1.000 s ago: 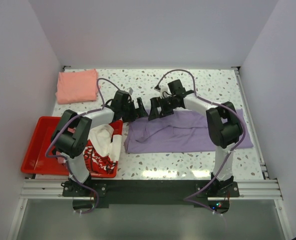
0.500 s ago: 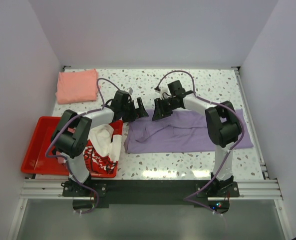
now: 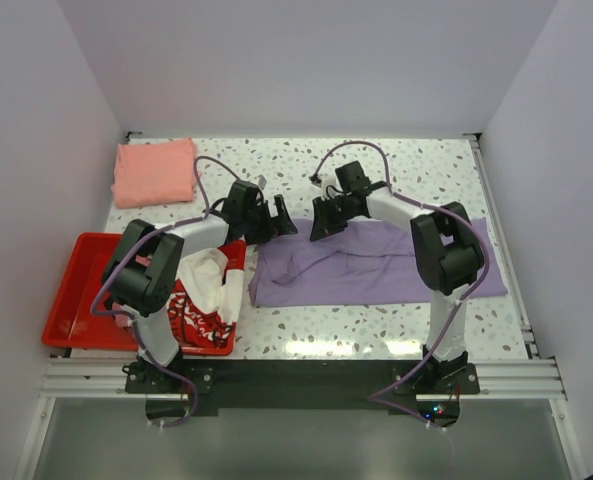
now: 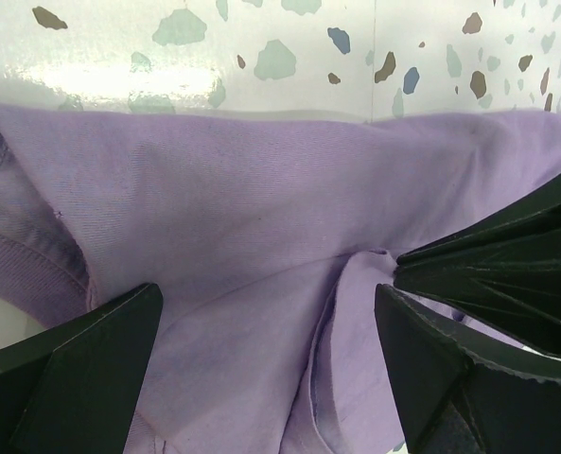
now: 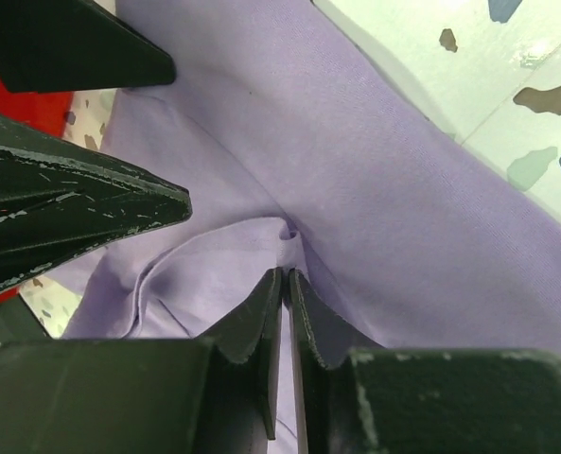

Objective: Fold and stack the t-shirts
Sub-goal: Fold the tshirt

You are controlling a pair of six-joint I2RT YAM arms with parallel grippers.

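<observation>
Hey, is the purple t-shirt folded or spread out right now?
Partly folded: the purple t-shirt lies folded lengthwise in a long strip across the table, unlike the fully folded pink t-shirt.

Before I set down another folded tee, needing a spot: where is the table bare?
Bare table: far strip right of the salmon-pink tee; near strip between lavender tee and rail. Crowded: mid-table, where left gripper and right gripper meet; the red tray holding the printed tee.
</observation>
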